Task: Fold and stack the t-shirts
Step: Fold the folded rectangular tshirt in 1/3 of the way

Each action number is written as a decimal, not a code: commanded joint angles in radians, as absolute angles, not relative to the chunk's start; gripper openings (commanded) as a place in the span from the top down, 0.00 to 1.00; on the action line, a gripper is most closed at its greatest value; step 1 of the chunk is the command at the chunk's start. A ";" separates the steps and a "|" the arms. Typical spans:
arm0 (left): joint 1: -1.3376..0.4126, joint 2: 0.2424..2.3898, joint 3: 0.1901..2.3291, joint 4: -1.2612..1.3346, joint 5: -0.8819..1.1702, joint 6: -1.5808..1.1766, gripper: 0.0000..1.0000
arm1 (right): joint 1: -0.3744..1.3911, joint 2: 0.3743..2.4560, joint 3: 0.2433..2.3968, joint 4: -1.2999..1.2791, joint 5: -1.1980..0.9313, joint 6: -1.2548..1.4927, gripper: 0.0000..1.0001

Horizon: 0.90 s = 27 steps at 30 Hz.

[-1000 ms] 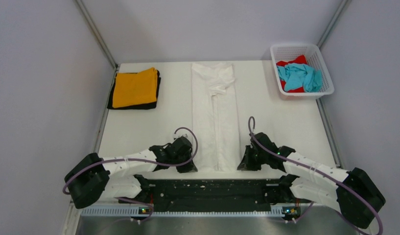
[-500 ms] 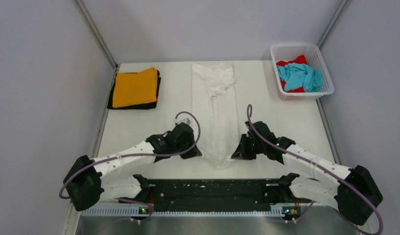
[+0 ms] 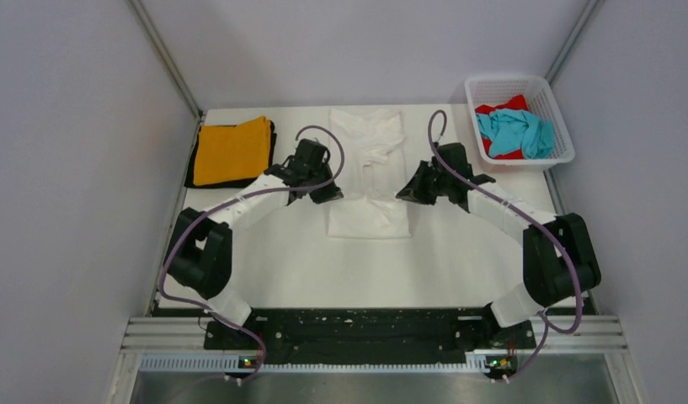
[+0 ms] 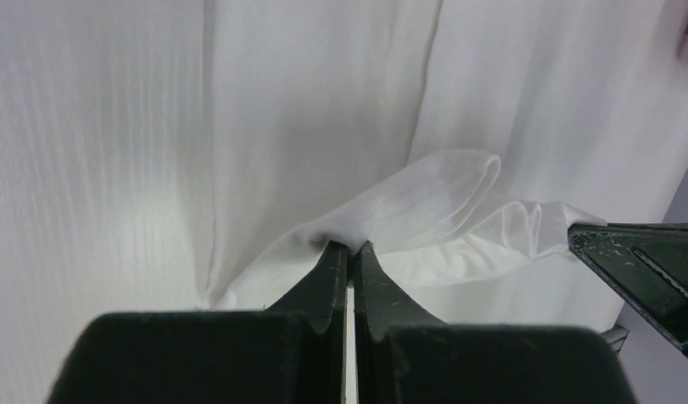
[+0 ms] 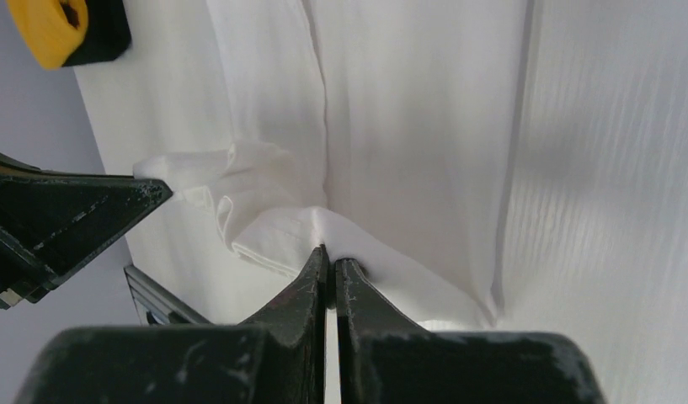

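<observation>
Step in hand, as we read it: cross fold of white tee (image 3: 370, 220), near hem going over toward collar end. L gripper (image 3: 330, 194) and R gripper (image 3: 405, 193) are each pinched tight on a hem corner, jaws together w/ only cloth between. Tee lies mid-table as a narrow strip, fold line toward us, held edge lifted above its middle. To do it well, we judge: hold both corners level and as far apart as the strip is wide, so hem lands square. Carry until hem lies about mid-tee, no overshoot. Lower before letting go, and release both sides together. Cloth is thin and limp and prob. needs a smoothing pass after. Top view gives layout: orange tee (image 3: 232, 150) on black tee (image 3: 193, 178) far L, teal tee (image 3: 515, 130) and red tee (image 3: 517, 103) in basket (image 3: 504, 79) far R. It hides the grip itself. L wrist view shows L gripper (image 4: 350, 248) biting a bunched fold, more than one layer we think, w/ a loose flap beside it. R wrist view shows R gripper (image 5: 328, 252) on a cleaner edge, plus wrinkled slack between the two pinches.
</observation>
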<state>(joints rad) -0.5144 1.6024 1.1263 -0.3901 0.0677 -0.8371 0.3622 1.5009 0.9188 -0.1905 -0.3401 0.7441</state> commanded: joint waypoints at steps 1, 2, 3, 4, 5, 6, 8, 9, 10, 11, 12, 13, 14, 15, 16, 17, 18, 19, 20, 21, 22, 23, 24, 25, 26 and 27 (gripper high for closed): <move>-0.465 1.701 1.261 -0.385 0.129 -0.763 1.00 | 0.302 1.574 1.043 -0.153 -0.350 0.692 1.00; -0.456 1.724 1.284 -0.385 0.136 -0.754 1.00 | 0.292 1.594 1.060 -0.153 -0.352 0.687 1.00; -0.448 1.744 1.306 -0.388 0.138 -0.745 1.00 | 0.284 1.615 1.077 -0.152 -0.356 0.680 1.00; -0.441 1.767 1.328 -0.391 0.138 -0.737 1.00 | 0.278 1.635 1.094 -0.146 -0.362 0.673 1.00; -0.433 1.787 1.353 -0.399 0.139 -0.732 1.00 | 0.274 1.658 1.108 -0.140 -0.369 0.668 1.00; -0.423 1.811 1.376 -0.407 0.146 -0.726 1.00 | 0.270 1.681 1.124 -0.134 -0.375 0.666 1.00; -0.405 1.854 1.425 -0.430 0.164 -0.715 1.00 | 0.266 1.731 1.157 -0.124 -0.393 0.660 1.00; -0.400 1.873 1.443 -0.433 0.166 -0.711 1.00 | 0.262 1.754 1.173 -0.122 -0.394 0.657 1.00; -0.397 1.895 1.457 -0.433 0.171 -0.708 1.00 | 0.259 1.776 1.191 -0.115 -0.393 0.657 1.00; -0.392 1.909 1.473 -0.432 0.174 -0.701 1.00 | 0.255 1.794 1.205 -0.105 -0.392 0.656 1.00; -0.388 1.925 1.486 -0.432 0.176 -0.696 1.00 | 0.252 1.814 1.212 -0.092 -0.391 0.656 1.00; -0.383 1.941 1.501 -0.434 0.179 -0.693 1.00 | 0.246 1.832 1.225 -0.082 -0.387 0.656 1.00; -0.379 1.956 1.515 -0.441 0.182 -0.689 0.98 | 0.241 1.856 1.240 -0.076 -0.383 0.655 1.00; -0.375 1.971 1.532 -0.448 0.180 -0.687 0.95 | 0.234 1.875 1.251 -0.068 -0.381 0.655 1.00; -0.371 1.982 1.545 -0.452 0.177 -0.685 0.91 | 0.228 1.890 1.264 -0.064 -0.376 0.655 0.99; -0.368 1.993 1.558 -0.454 0.177 -0.681 0.83 | 0.222 1.905 1.277 -0.058 -0.374 0.654 0.91; -0.362 2.002 1.571 -0.456 0.183 -0.680 0.75 | 0.217 1.921 1.294 -0.052 -0.375 0.649 0.87; -0.358 2.006 1.581 -0.458 0.190 -0.679 0.65 | 0.214 1.930 1.310 -0.053 -0.374 0.646 0.80; -0.356 2.007 1.587 -0.457 0.196 -0.679 0.51 | 0.211 1.936 1.323 -0.060 -0.375 0.636 0.67; -0.354 2.003 1.590 -0.458 0.200 -0.677 0.39 | 0.210 1.938 1.338 -0.074 -0.376 0.624 0.49; -0.353 1.994 1.591 -0.458 0.208 -0.676 0.20 | 0.210 1.932 1.344 -0.094 -0.373 0.610 0.38; -0.354 1.984 1.586 -0.459 0.213 -0.676 0.04 | 0.210 1.917 1.340 -0.105 -0.371 0.601 0.27; -0.354 1.968 1.575 -0.461 0.215 -0.676 0.02 | 0.210 1.896 1.324 -0.115 -0.365 0.588 0.17; -0.354 1.950 1.559 -0.464 0.219 -0.676 0.01 | 0.210 1.866 1.303 -0.127 -0.356 0.574 0.12; -0.354 1.928 1.536 -0.468 0.218 -0.680 0.01 | 0.210 1.835 1.268 -0.137 -0.346 0.565 0.09; -0.355 1.901 1.498 -0.465 0.218 -0.687 0.01 | 0.210 1.799 1.228 -0.147 -0.343 0.557 0.08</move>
<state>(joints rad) -0.3569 2.0109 1.5455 -0.4637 0.1959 -0.6884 0.2131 1.9266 1.2831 -0.1204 -0.3641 0.6193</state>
